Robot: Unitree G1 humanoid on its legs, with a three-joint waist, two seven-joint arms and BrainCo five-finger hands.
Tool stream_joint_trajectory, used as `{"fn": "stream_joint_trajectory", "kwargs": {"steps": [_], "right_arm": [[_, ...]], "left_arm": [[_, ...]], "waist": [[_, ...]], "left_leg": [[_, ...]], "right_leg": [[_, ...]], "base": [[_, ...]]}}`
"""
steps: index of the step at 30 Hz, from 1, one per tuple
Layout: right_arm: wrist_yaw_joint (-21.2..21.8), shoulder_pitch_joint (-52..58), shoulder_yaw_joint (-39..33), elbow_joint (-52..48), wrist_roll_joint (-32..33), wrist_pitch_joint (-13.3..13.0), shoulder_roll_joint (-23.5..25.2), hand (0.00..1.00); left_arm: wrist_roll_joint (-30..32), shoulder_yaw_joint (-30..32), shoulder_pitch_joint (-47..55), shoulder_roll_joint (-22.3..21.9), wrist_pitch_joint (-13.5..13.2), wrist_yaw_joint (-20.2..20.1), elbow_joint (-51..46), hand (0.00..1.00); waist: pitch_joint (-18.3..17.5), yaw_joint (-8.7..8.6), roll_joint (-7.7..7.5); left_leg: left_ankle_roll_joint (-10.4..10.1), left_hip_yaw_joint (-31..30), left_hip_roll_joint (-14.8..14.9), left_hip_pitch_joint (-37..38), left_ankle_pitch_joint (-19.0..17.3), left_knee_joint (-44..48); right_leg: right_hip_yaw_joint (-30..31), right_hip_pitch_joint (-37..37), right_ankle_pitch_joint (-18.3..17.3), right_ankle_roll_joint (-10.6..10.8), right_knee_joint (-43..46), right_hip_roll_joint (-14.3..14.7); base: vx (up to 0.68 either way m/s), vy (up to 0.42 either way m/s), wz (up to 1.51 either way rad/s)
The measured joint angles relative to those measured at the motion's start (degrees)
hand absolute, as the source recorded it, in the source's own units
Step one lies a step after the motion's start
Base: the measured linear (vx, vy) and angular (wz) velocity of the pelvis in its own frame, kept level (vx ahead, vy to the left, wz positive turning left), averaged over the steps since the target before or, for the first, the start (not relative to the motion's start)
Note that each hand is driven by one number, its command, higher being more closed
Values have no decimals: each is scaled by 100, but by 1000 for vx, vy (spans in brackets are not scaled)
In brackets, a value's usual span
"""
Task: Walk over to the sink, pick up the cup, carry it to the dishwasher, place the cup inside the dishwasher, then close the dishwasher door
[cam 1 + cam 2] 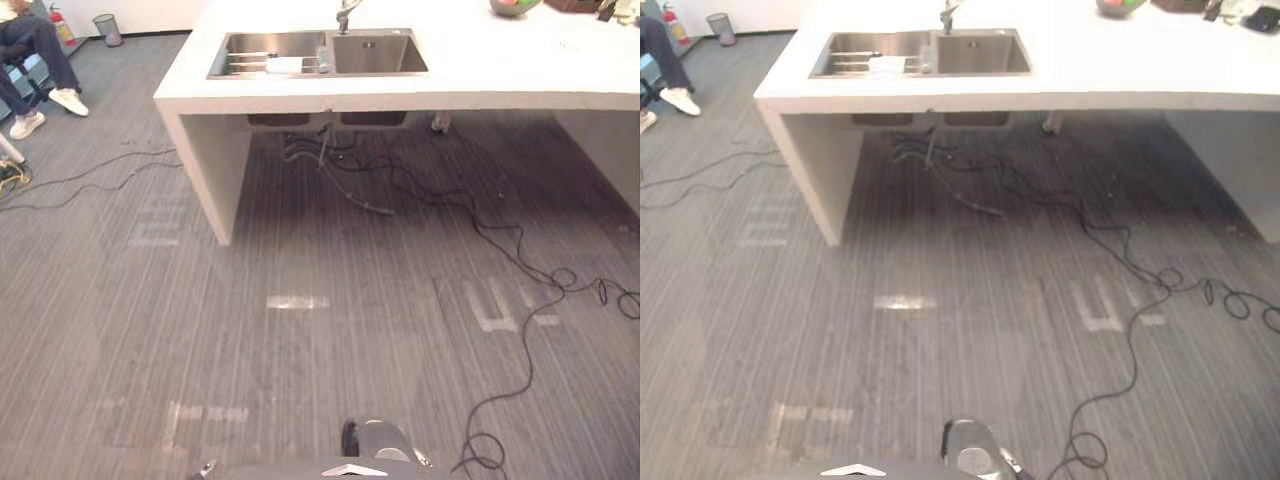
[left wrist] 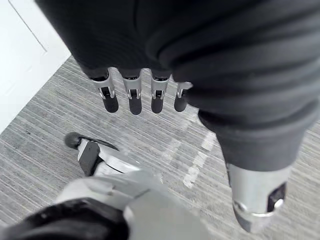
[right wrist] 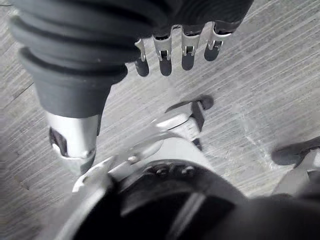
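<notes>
Two hands hang over the grey striped carpet (image 1: 300, 380), each holding nothing. The left hand (image 2: 175, 55) has its fingers (image 2: 109, 97) straight and side by side in a row, with the thumb (image 2: 257, 200) set well apart from them. The right hand (image 3: 125, 30) is held the same way, fingers (image 3: 163, 57) straight and relaxed, thumb (image 3: 72, 135) off to one side, with bare carpet past them.

Well apart from both hands, across a stretch of carpet, a white counter (image 1: 500, 70) carries a steel sink (image 1: 375, 50) with two basins and a tap (image 1: 345, 15) behind the divider. The left basin holds a rack of metal bars (image 1: 245, 62) and a white thing. Just beside that, against the divider, is a small greyish thing; whether it is a cup or part of the rack I cannot tell, as it is too small. The right basin looks bare.

Farther along the counter sits a bowl (image 1: 515, 5) with green and red contents. Pale tape marks (image 1: 297, 302) lie on the carpet between the robot and the counter, some as plain strips and some as angled shapes; whether they form letters I cannot tell. At the far left a seated person's legs and white shoes (image 1: 68, 100) show, with a mesh wastebasket (image 1: 107, 28) near the wall
</notes>
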Motion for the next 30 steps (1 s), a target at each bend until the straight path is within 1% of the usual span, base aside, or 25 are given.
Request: {"fn": "stream_joint_trajectory", "kwargs": {"steps": [1,2,4,6,7,8,9,10,11,12,13,15,16,17,18,19,20,21,22,23,25,26,27,29,30], "right_arm": [[0,2,3,6,-40,-10,6,0],[-2,-15,12,9,-106,-86,59,0],[-2,-87,11,38,-97,-135,73,0],[-2,-241,-2,37,-80,-184,74,0],[-3,-302,-12,30,-83,-289,111,0],[-6,-340,-53,35,-107,-472,168,0],[-2,-345,-84,29,-113,-554,183,0],[-15,-351,-79,2,-178,-778,243,0],[-17,-353,-21,-19,-282,-962,300,0],[-17,-349,17,-21,-333,-1028,343,0],[-33,-346,32,-25,-369,-1123,433,0],[-58,-344,46,-12,-546,-1142,473,0],[-77,-334,138,-9,-628,-1202,468,0],[-83,-306,133,-10,-751,-1272,475,0],[-91,-258,137,0,-799,-1311,484,0],[-115,-109,118,-9,-779,-1406,534,0],[-99,-62,193,-6,-783,-1485,540,0],[-87,-33,211,-10,-782,-1557,547,0],[-43,50,230,-18,-789,-1727,570,0],[3,303,239,-55,-855,-2046,588,0],[23,744,253,-169,-1015,-2319,589,0],[30,1169,323,-214,-1026,-2520,606,0],[-9,1570,409,-193,-1131,-2758,692,0],[-96,1980,374,-165,-1200,-3065,837,0],[-130,2142,369,-64,-1240,-3259,927,0]], "left_arm": [[43,-4,-2,11,-34,-2,-15,0],[241,-34,1,39,-167,0,-171,0],[392,-184,-11,61,-356,0,-280,0],[428,-373,-7,72,-541,14,-411,0],[425,-444,-9,70,-645,51,-412,0],[404,-614,-3,78,-743,147,-399,0],[395,-676,9,73,-799,200,-405,0],[303,-832,30,119,-949,327,-417,0],[273,-875,27,216,-1067,432,-422,0],[225,-908,-26,277,-1157,515,-435,0],[180,-942,-169,362,-1339,659,-473,0],[180,-1099,-360,391,-1582,810,-606,0],[180,-1265,-410,372,-1764,913,-662,0],[181,-1417,-371,279,-1908,1032,-759,0],[182,-1519,-313,236,-1957,1075,-871,0],[184,-1673,-208,167,-2110,1193,-1134,0],[190,-1740,-105,169,-2271,1356,-1446,0],[192,-1737,-69,185,-2339,1451,-1571,0],[208,-1707,-55,192,-2411,1628,-1743,0],[305,-1683,-67,186,-2462,2028,-2125,0],[426,-1692,-131,193,-2506,2392,-2761,0],[443,-1699,-298,211,-2507,2599,-3273,0],[578,-1730,-525,223,-2480,2778,-3769,0],[767,-1731,-815,252,-2404,2908,-4443,0],[996,-1728,-1010,325,-2283,2991,-5005,0]], "waist": [[15,1,-21],[73,23,-128],[97,121,-168],[121,239,-178],[146,274,-212],[162,267,-210],[164,274,-195],[222,333,-246],[299,293,-287],[329,227,-356],[365,151,-503],[368,112,-589],[348,114,-652],[332,78,-689],[304,56,-722],[192,17,-796],[162,-29,-870],[187,-32,-871],[218,-22,-924],[249,-43,-931],[291,-113,-842],[308,-189,-813],[303,-280,-809],[297,-384,-795],[297,-397,-772]], "left_leg": [[17,84,67,-147,-32,460],[104,249,56,-530,-134,1103],[196,476,-53,-1042,-226,1109],[348,962,-227,-1646,-424,461],[422,1331,-410,-1813,-400,-561],[407,1516,-627,-1847,17,-2051],[356,1510,-685,-1777,323,-2860],[373,1551,-701,-1661,1201,-3610],[544,1551,-808,-1691,1356,-3438],[623,1568,-829,-1747,1253,-3296],[758,1653,-829,-1841,1126,-3084],[834,1639,-969,-1856,1080,-3188],[870,1663,-1134,-1683,1083,-3428],[993,1662,-1297,-1426,1105,-3661],[1052,1680,-1376,-1306,1073,-3718],[1171,1709,-1522,-1145,939,-3773],[1210,1765,-1595,-948,749,-3819],[1207,1802,-1614,-841,665,-3828],[1196,1891,-1650,-647,565,-3876],[1147,1969,-1649,-245,419,-4035],[1105,1884,-1567,151,322,-4210],[1052,1680,-1528,369,256,-4320],[984,1421,-1515,558,188,-4421],[838,1093,-1490,707,62,-4430],[740,937,-1446,819,-72,-4399]], "right_leg": [[1,341,22,-38,-240,77],[16,1069,45,-79,-802,151],[70,1553,35,-101,-1176,162],[272,1883,30,-109,-1436,105],[441,1981,24,-118,-1441,-28],[630,2064,-9,-127,-1436,-143],[751,2094,-93,-112,-1444,-169],[1055,2219,-386,-33,-1509,-246],[1274,2347,-537,-88,-1559,-346],[1384,2330,-535,-111,-1551,-377],[1503,2247,-482,-70,-1462,-425],[1611,1894,-279,-1,-1010,-485],[1735,1639,-159,90,-483,-558],[1840,1448,-7,333,163,-677],[1871,1359,82,504,508,-706],[1950,1008,358,1080,1312,-790],[2132,562,940,1772,2248,-826],[2161,308,1257,1782,2735,-839],[2089,-155,1289,1545,3560,-919],[1745,-864,1094,933,4565,-935],[1377,-1361,847,624,4768,-782],[1107,-1637,629,580,4491,-679],[848,-1807,509,601,3823,-673],[611,-1842,486,586,2427,-729],[608,-1789,585,531,1179,-725]], "base": [[629,-258,-4],[597,-236,-1],[541,-161,-15],[424,-2,-51],[434,108,-80],[437,138,-89],[444,202,-121],[540,285,-121],[522,289,-104],[408,232,-38],[284,171,4],[362,233,9],[394,258,-2],[343,207,-2],[346,179,6],[356,142,0],[362,133,-13],[356,107,-35],[330,75,-51],[327,55,-42],[339,7,7],[412,-45,79],[363,-68,110],[413,-121,98],[533,-183,81]]}}
